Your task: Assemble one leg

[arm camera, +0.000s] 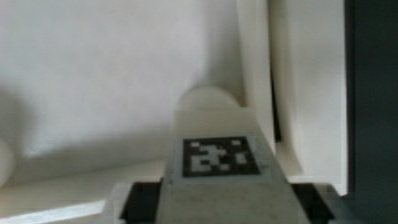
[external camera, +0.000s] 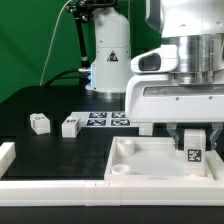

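Observation:
My gripper (external camera: 193, 148) is shut on a leg (external camera: 193, 155), a small white block with a black-and-white tag facing the camera. It holds the leg upright over the right part of the large white tray (external camera: 150, 181), close to the tray's floor; I cannot tell whether it touches. In the wrist view the leg (arm camera: 217, 130) runs out from between the two dark fingers (arm camera: 139, 200), tag up, against the tray's white floor (arm camera: 89, 90) and near its raised rim (arm camera: 299, 90). Two more legs (external camera: 40, 123) (external camera: 70, 125) lie on the black table at the exterior view's left.
The marker board (external camera: 105, 118) lies flat behind the tray. A round socket (external camera: 122, 168) sits in the tray's near left corner. A white rail (external camera: 50, 189) runs along the table's front, with a white block (external camera: 5, 154) at its left end. The arm's base (external camera: 108, 55) stands at the back.

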Controlling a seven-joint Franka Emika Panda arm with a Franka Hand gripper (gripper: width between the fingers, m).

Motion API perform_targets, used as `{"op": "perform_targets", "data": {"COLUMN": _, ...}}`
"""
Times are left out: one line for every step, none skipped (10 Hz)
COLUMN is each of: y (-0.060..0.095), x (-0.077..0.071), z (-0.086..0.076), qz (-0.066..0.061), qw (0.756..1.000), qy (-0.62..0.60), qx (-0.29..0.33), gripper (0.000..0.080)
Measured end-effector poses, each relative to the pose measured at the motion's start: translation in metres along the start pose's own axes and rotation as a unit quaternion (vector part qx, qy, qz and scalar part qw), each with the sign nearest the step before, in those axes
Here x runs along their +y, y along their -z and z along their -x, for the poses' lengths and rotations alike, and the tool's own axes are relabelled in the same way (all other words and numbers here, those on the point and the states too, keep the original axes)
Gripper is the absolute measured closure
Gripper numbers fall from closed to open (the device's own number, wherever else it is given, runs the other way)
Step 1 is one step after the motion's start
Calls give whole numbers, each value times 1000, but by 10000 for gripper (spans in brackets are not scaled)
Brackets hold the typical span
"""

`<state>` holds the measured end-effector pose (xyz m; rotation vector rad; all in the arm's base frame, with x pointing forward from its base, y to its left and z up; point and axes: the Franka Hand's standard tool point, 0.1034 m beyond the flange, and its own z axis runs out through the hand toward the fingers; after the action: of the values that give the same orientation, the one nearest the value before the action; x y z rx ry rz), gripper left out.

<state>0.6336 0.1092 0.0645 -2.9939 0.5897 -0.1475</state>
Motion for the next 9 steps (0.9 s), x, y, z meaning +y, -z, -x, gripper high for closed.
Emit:
{"op": "perform_targets", "data": {"y": 0, "x": 3, "z": 0, "qz": 1, "qw": 999, "qy": -46, "qx": 3, "gripper": 511}}
{"op": "perform_targets", "data": {"y": 0, "x": 9, "z": -1, "qz": 2, "qw": 997, "qy": -83, "qx": 6, "gripper": 511}}
{"op": "perform_targets", "data": {"y": 0, "x": 13, "z": -2, "qz": 4, "qw": 992, "qy": -129, "qx": 8, "gripper": 511}}
{"op": "perform_targets", "data": {"y": 1, "x": 16, "z": -3, "qz": 9, "qw": 986, "qy": -165, "qx": 11, "gripper": 504}}
{"op": "perform_targets", "data": {"y": 1, "x": 20, "z": -3, "qz": 13, "qw": 979, "qy": -202, "qx": 15, "gripper": 498}}
{"op": "perform_targets", "data": {"y": 2, "x": 26, "z": -5, "qz": 19, "qw": 972, "qy": -234, "qx": 20, "gripper": 498}}
{"op": "perform_targets", "data": {"y": 2, "x": 30, "z": -6, "qz": 24, "qw": 968, "qy": -250, "qx": 23, "gripper": 498}}
{"op": "perform_targets", "data": {"y": 2, "x": 32, "z": -7, "qz": 26, "qw": 966, "qy": -254, "qx": 24, "gripper": 493}}
{"op": "perform_targets", "data": {"y": 2, "x": 32, "z": -7, "qz": 25, "qw": 967, "qy": -254, "qx": 25, "gripper": 363}}
